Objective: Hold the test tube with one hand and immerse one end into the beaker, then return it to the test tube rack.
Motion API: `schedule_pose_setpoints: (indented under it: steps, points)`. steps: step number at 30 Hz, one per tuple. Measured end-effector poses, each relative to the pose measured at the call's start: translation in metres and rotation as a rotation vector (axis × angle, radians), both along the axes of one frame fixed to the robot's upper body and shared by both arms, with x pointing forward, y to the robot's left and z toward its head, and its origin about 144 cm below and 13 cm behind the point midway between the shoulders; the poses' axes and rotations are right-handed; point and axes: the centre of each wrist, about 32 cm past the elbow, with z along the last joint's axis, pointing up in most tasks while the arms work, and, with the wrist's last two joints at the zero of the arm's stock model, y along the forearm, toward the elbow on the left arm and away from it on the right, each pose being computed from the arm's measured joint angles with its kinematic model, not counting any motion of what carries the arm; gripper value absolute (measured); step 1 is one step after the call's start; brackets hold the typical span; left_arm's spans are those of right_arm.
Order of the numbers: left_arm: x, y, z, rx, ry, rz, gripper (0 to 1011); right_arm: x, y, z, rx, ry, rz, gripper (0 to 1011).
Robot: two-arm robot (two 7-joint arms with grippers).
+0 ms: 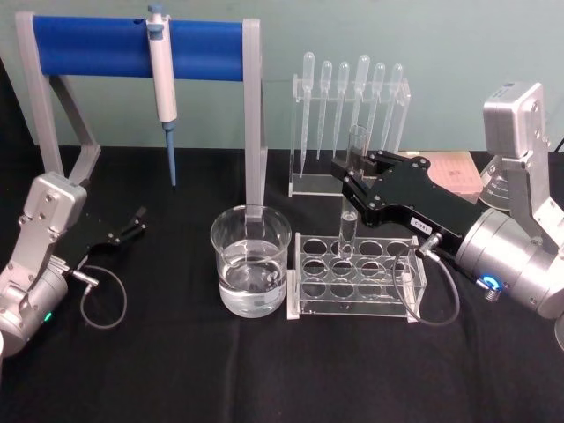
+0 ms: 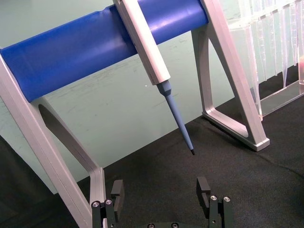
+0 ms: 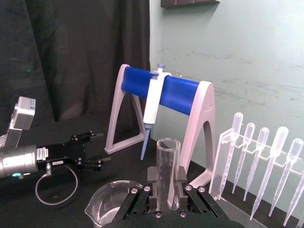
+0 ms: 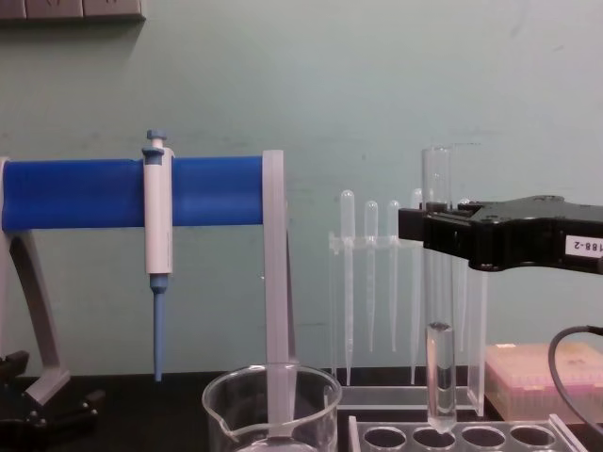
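Apparently rack step: right gripper [image 1: 354,167] clenched test tube [image 4: 439,377], tip at rack [image 1: 304,304] hole; next needed straight vertical travel; left gripper [image 1: 137,220] released, left edge of bench [image 1: 264,379]

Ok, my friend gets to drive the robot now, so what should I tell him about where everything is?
Right end effector: shut on the tube, holding it upright with its bottom right at a hole of the rack.
Left end effector: open, idle at the left, holding nothing.
Beaker: has water in it and stands just left of the rack.
Done: the tube is gripped. Whether it was dipped can't be told.
Left: dip it if needed, then seat it in the rack and let go.
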Motion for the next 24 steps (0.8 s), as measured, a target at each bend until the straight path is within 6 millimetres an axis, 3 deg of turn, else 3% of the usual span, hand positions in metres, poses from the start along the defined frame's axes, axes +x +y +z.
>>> schedule_pose_setpoints:
  steps: [24]
  points:
    - [0.0000, 0.0000, 0.0000, 0.000, 0.000, 0.000, 1000, 0.0000, 0.0000, 0.0000, 0.000, 0.000, 0.000, 224]
